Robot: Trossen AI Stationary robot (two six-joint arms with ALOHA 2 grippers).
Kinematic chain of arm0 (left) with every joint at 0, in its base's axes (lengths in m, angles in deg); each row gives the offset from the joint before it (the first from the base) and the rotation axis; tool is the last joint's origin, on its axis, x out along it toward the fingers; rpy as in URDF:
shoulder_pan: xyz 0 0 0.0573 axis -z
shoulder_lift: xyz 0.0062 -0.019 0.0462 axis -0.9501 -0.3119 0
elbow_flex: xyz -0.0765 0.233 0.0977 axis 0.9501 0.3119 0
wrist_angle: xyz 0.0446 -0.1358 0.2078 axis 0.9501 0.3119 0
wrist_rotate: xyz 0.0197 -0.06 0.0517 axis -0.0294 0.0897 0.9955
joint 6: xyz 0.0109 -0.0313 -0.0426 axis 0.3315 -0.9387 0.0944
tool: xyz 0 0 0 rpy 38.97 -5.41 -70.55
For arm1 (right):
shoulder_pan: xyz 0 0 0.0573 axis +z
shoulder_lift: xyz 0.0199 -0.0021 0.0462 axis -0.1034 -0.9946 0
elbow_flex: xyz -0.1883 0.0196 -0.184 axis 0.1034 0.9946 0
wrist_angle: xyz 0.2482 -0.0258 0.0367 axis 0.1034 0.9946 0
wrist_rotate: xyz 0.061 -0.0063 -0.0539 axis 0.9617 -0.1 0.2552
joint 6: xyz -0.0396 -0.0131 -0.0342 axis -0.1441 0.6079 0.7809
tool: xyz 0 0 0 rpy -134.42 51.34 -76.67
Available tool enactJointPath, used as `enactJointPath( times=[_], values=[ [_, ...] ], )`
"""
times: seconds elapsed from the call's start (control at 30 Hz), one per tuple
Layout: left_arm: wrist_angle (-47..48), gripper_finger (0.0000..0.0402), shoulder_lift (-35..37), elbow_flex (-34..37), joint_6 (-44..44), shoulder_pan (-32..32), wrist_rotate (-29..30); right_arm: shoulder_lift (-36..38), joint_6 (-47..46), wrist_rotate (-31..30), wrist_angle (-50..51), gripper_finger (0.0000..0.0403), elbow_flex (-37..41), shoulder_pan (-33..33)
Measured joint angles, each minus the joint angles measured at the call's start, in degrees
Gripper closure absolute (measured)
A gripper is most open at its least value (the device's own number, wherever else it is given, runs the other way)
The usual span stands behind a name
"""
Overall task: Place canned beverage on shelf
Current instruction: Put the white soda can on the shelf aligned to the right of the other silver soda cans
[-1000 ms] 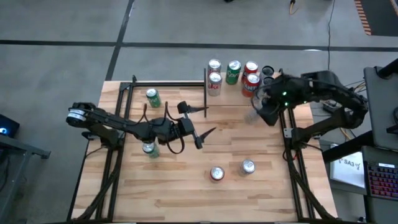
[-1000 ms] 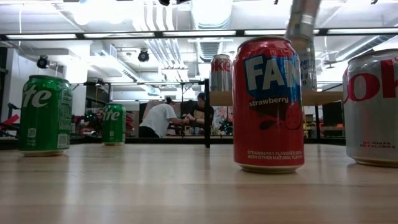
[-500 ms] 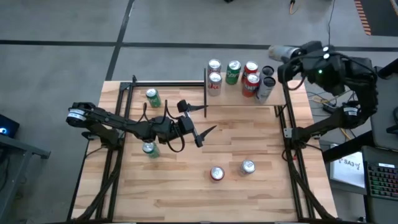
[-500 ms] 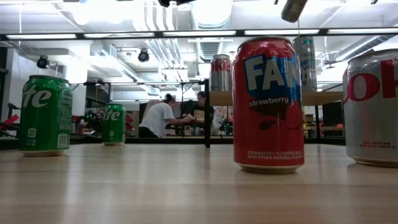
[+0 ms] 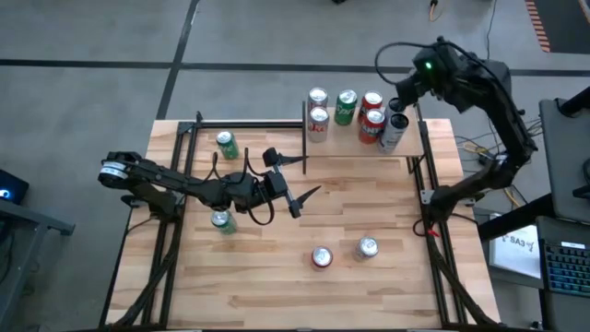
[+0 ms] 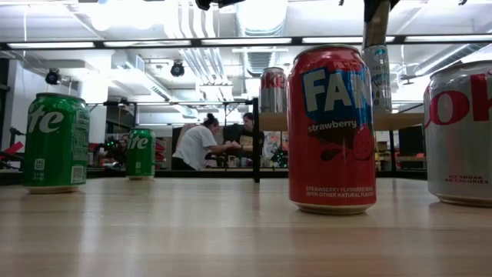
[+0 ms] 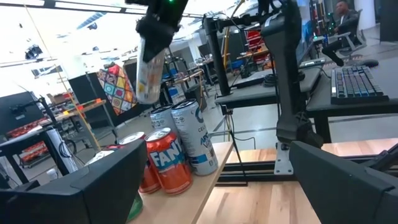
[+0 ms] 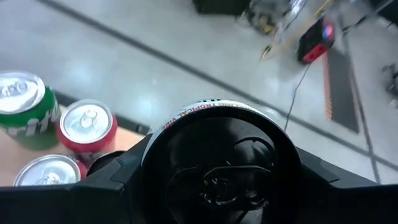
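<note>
From above, you have seven cans standing on the shelf (image 5: pixel 346 144) at the far right corner: two silver-topped, one green, two red and two tall dark-topped ones. Four more stand on the surface (image 5: pixel 277 286): two green cans on the left, plus a red can (image 5: pixel 322 257) and a silver can (image 5: pixel 367 247) near the front. Your left end effector (image 5: pixel 313 177) is held up over mid-surface with its fingers spread and nothing between them. One green can (image 5: pixel 221 221) is partly hidden under that arm. Your right end effector (image 5: pixel 404 92) hangs over the shelf's far right end.

At surface level, a strawberry soda can (image 6: pixel 332 127) and a silver cola can (image 6: pixel 461 135) block most of the shelf. Two green cans stand to the left, and two people are in the room behind.

The left wrist view shows the canned beverage (image 7: pixel 149 74) pinched by the right end effector and held clear above the shelf cans.

The right wrist view looks down on that can's dark top, with the fingers (image 8: pixel 118 180) pressed on both sides. Three shelf cans sit below it.
</note>
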Motion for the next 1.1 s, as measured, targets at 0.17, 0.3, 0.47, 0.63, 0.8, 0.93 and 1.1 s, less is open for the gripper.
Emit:
enactJointPath(
  times=[0.17, 0.3, 0.47, 0.63, 0.8, 0.93, 1.1],
  values=[
    [0.6, 0.0023, 0.0, 0.0, -0.24, 0.0, 0.0, -1.56, 2.57, 4.53, -0.09, 0.0166, 0.02, -5.84],
    [0.7, 0.0023, -0.02, 0.0, -0.38, 0.07, -0.15, -1.3, 3.04, 7.3, -0.02, 0.0166, 0.02, -6.51],
    [1.07, 0.0023, -0.13, 0.0, -0.47, 0.07, -0.13, -0.27, 1.19, 15.83, -0.22, 0.0166, 1.38, -7.5],
    [1.46, 0.0023, -0.13, 0.0, -0.85, 0.07, -0.12, 1.39, -0.3, 14.45, 0.07, 0.0166, 4.13, -7.53],
    [1.44, 0.0023, -0.13, 0.0, -0.94, 0.07, -0.11, 0.85, -0.43, 11.77, -0.08, 0.0166, 5.3, -7.55],
    [2.24, 0.0023, -0.13, 0.0, -2.05, 0.16, -0.11, 0.8, -0.28, 10.34, -0.11, 0.0166, 6.17, -7.53],
    [3.08, 0.0023, -0.13, 0.0, -2.82, 0.55, -0.11, 1.6, 1.07, 10.85, -0.11, 0.0166, 8.58, -7.53]
  ],
)
